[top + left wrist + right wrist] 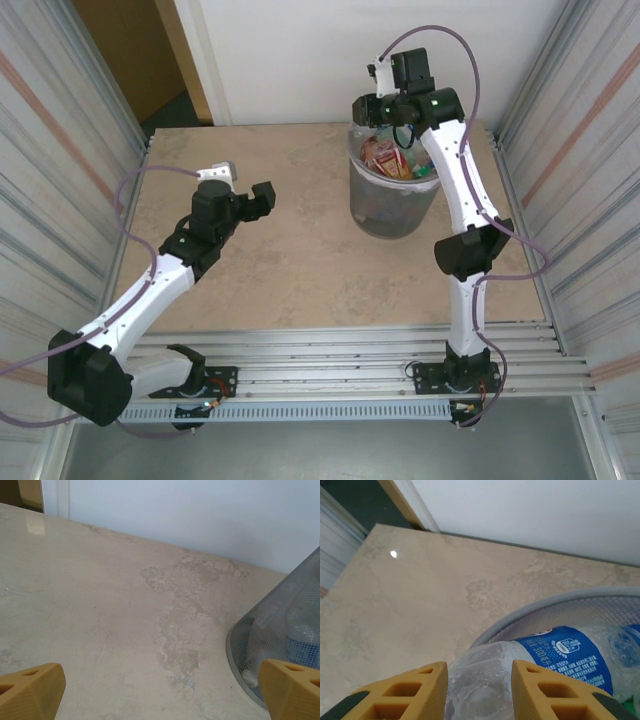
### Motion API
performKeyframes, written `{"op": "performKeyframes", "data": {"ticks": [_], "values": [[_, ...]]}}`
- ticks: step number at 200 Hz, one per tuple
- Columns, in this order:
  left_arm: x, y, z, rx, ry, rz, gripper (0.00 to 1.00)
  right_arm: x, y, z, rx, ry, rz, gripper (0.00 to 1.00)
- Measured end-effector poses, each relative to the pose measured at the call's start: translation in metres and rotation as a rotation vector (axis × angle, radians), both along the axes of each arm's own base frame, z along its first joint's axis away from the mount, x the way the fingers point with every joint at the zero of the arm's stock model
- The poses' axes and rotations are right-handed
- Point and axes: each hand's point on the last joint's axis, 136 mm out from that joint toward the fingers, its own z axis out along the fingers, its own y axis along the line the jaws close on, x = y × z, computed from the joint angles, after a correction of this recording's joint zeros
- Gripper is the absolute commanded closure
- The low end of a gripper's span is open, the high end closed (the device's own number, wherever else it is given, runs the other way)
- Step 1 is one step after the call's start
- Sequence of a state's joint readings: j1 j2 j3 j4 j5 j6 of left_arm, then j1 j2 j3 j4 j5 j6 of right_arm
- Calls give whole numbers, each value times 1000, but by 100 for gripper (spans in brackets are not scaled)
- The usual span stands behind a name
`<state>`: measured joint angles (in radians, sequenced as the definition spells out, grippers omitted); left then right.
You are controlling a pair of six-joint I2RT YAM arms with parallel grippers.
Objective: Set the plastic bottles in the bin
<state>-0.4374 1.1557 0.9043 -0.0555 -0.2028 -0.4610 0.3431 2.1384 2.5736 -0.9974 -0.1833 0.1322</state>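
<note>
Your right gripper has jaws clamped on a clear blue-labelled bottle over the grey mesh bin, upper right in the top view, likely to drop it in; left gripper hangs jaws apart over bare bench.

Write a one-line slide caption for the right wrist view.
The right hand grips a clear blue-labelled bottle over the rim of the grey mesh bin.

Seen from above, the right arm covers part of the bin's mouth. Up close, the bottle between the right gripper's fingers runs off the bottom edge. Through the bin's mesh near the left arm, the shapes inside are too blurred to name
</note>
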Motion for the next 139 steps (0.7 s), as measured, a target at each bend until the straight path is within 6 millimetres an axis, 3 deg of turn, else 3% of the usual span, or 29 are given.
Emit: {"op": "performKeyframes", "data": {"ticks": [24,59,139], "values": [[0,0,0,0,0,0,1,-13,5,-7,-48,32,14,62],[0,0,0,0,0,0,1,-23,8,-5,-96,22,16,52],[-4,4,5,17,-11,1,1,-37,-19,53,-104,-131,-87,39]]}}
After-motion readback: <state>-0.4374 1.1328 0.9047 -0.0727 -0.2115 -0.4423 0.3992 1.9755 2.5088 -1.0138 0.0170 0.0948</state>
